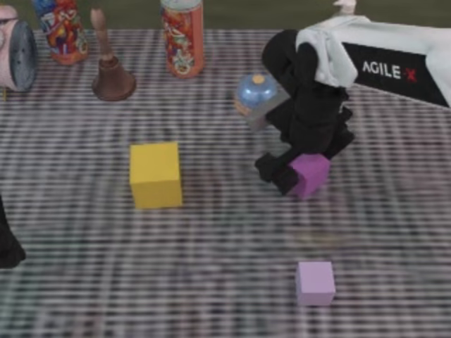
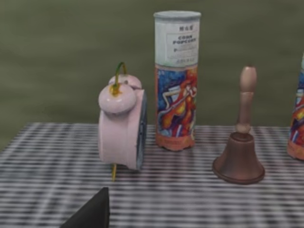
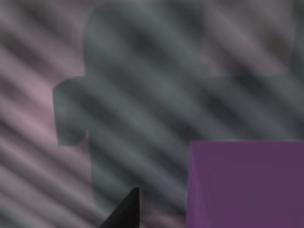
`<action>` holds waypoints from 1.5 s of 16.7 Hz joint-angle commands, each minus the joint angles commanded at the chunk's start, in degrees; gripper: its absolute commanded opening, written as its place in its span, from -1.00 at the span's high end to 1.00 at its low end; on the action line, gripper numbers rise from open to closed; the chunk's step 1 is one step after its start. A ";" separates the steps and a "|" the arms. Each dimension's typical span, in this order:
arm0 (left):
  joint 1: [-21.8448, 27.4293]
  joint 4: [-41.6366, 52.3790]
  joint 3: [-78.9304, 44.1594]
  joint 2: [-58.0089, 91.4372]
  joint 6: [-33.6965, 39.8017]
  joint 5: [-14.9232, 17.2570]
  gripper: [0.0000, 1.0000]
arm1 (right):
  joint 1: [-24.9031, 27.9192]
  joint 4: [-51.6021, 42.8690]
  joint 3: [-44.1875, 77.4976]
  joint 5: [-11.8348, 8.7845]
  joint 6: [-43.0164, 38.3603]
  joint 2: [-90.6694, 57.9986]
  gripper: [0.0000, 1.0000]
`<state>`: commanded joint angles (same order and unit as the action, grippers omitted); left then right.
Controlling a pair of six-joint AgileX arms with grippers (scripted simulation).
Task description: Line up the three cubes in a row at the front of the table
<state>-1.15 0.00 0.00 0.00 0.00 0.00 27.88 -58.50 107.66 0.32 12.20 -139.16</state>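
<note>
The right tool (image 1: 294, 172) is down at the magenta cube (image 1: 311, 174), its fingers apparently clenched on the block, low over the table (image 1: 225, 232); that grasp suits carrying it forward toward the row. The lilac cube (image 1: 315, 282) lies well in front of the tool, the yellow cube (image 1: 155, 174) well off to its left. A blue bell (image 1: 256, 91) sits just behind, close to the arm. The left tool is parked at the table's left edge.

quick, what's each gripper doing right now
Left gripper: parked at the table's left edge, state cannot be told.
Right gripper: closed on the magenta-purple cube.

Rendered simulation: checked-cloth table (image 1: 211, 282)
</note>
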 joint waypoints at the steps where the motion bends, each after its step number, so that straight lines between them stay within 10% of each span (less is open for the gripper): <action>1: 0.00 0.00 0.00 0.00 0.00 0.00 -1.00 | 0.00 0.00 0.00 0.00 0.00 0.00 0.21; 7: 0.00 0.00 0.00 0.00 0.00 0.00 -1.00 | 0.00 0.00 0.00 0.00 0.00 0.00 1.00; 25: 0.00 0.00 0.00 0.00 0.00 0.00 -1.00 | 0.37 -14.13 10.92 -0.31 -0.13 4.43 1.00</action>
<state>-1.15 0.00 0.00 0.00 0.00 0.00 28.24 -72.63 118.58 0.01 12.07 -134.73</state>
